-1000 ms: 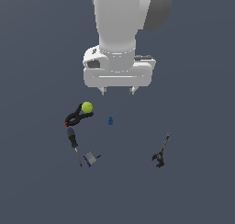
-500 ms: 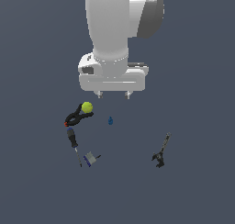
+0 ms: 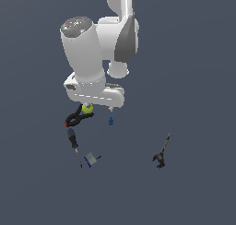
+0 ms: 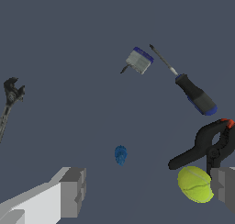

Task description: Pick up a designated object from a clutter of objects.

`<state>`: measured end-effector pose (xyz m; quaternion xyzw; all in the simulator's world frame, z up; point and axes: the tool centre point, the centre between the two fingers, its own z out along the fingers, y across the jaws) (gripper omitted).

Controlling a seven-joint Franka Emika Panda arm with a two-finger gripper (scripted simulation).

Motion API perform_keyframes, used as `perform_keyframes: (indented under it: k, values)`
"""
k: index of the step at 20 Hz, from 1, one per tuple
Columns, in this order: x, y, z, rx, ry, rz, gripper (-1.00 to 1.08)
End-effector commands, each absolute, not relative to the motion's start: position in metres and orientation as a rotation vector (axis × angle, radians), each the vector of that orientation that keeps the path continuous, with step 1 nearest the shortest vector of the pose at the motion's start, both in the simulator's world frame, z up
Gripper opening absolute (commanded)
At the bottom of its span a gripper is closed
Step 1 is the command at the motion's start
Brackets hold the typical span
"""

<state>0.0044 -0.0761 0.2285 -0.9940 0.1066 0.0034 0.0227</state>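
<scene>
While your tool point(image 4: 147, 191) hangs spread wide over the desk point(image 3: 193, 81), center it on the black clamp point(image 4: 205, 145) just beside the ball point(image 4: 196, 184), avoiding that ball.

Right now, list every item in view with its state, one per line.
Gripper: jaws open, holding nothing, above the clutter.
Black clamp: lying flat, ungrasped, against the ball.
Yellow-green ball: resting beside the clamp.
Screwdriver: lying flat, untouched.
Grey-blue piece: lying near the screwdriver's tip.
Blue blob: alone on the surface.
Wrench-like tool: lying flat, apart from the rest.
</scene>
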Motion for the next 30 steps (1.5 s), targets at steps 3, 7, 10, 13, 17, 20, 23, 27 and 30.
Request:
perform_keyframes:
  k: [3, 7, 10, 13, 17, 20, 23, 27, 30]
  values:
    - [-0.008, -0.120, 0.183, -3.047, 0.528, 0.008, 1.00]
    - [-0.027, -0.161, 0.144, -3.016, 0.711, 0.005, 1.00]
    - [-0.043, -0.186, 0.120, -2.994, 0.830, 0.003, 1.00]
    - [-0.058, -0.206, 0.101, -2.976, 0.928, 0.002, 1.00]
    - [-0.075, -0.225, 0.083, -2.957, 1.024, 0.001, 1.00]
    - [-0.084, -0.234, 0.074, -2.948, 1.072, 0.000, 1.00]
    - [-0.089, -0.239, 0.070, -2.943, 1.097, 0.000, 1.00]
    - [-0.089, -0.239, 0.070, -2.943, 1.096, 0.002, 1.00]
    - [-0.089, -0.239, 0.065, -2.943, 1.097, 0.002, 1.00]
